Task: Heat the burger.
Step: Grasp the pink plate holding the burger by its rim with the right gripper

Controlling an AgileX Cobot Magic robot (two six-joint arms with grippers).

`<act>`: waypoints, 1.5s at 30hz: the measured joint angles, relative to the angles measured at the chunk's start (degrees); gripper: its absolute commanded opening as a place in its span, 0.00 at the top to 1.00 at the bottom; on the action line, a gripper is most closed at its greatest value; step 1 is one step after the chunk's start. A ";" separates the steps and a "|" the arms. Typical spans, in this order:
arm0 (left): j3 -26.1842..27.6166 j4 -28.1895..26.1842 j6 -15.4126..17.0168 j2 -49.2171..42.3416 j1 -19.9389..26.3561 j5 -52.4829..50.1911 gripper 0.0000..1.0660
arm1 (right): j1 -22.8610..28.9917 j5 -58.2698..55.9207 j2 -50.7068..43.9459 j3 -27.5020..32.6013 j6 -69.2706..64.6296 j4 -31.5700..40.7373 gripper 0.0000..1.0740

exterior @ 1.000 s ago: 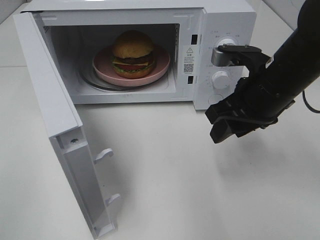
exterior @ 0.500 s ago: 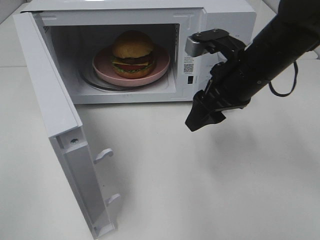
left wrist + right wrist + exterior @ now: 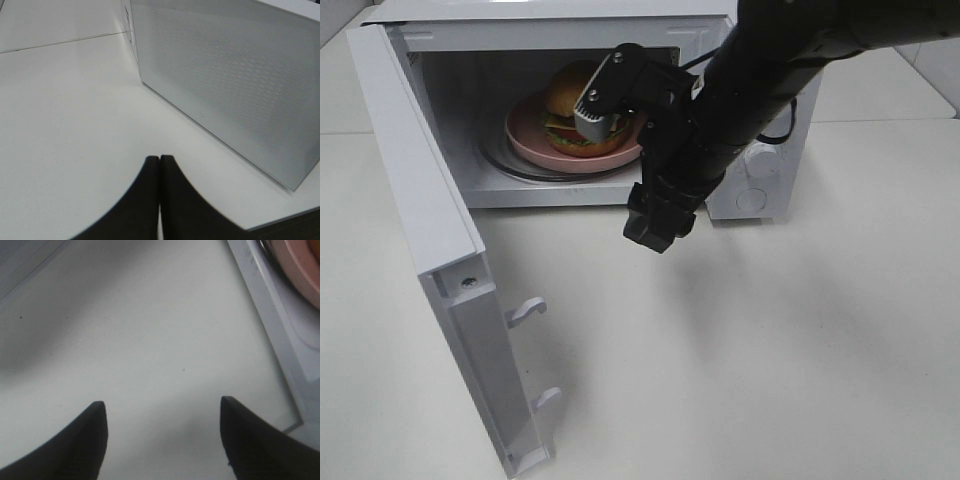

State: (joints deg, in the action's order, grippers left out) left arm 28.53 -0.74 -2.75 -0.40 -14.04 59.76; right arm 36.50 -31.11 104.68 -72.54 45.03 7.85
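Note:
The burger (image 3: 564,92) sits on a pink plate (image 3: 525,135) inside the open microwave (image 3: 450,160); my right arm hides its right half. My right gripper (image 3: 655,225) hangs just in front of the oven's opening, low over the table. In the right wrist view this gripper (image 3: 162,405) is open with nothing between its dark fingers (image 3: 95,440), and the plate's rim (image 3: 300,260) shows at one corner. My left gripper (image 3: 159,162) is shut and empty above the table, beside the perforated outer face of the microwave's open door. It is out of the high view.
The microwave door (image 3: 420,200) stands swung wide to the left, its latch hooks (image 3: 525,310) pointing into the table space. The control panel (image 3: 760,165) is mostly behind my right arm. White table (image 3: 770,380) extends in front and to the right.
My right arm has swung left, from beside the control panel to in front of the oven opening, and now covers part of the burger. Its jaws stay open. Burger and door are unmoved.

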 measured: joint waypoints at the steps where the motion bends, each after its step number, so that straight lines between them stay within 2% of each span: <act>1: 0.00 0.00 0.00 0.00 0.00 0.00 1.00 | 0.80 0.97 0.52 -0.34 0.00 -1.38 0.40; 2: 0.00 0.00 0.00 0.00 0.00 0.00 1.00 | 0.80 0.97 0.52 -0.34 0.00 -1.38 0.40; 3: 0.00 0.00 0.00 0.00 0.00 0.00 1.00 | 2.41 3.21 1.20 -0.97 0.00 -4.87 0.40; 9: 0.00 0.00 0.00 0.00 0.00 0.00 1.00 | 5.44 8.14 2.58 -2.18 -1.83 -14.38 0.40; 17: 0.00 0.00 0.00 0.00 0.00 0.00 1.00 | 6.07 10.83 5.73 -5.96 -7.22 -22.12 0.40; 36: 0.00 0.00 0.00 0.00 0.00 0.00 1.00 | 6.07 9.91 12.78 -13.46 -9.05 -28.30 0.40; 45: 0.00 0.00 0.00 0.00 0.00 0.00 1.00 | 6.07 9.40 15.13 -14.04 -10.60 -31.05 0.40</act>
State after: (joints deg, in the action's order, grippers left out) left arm 28.53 -0.74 -2.75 -0.40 -14.04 59.76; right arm 42.57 -21.72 119.81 -86.57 34.43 -23.20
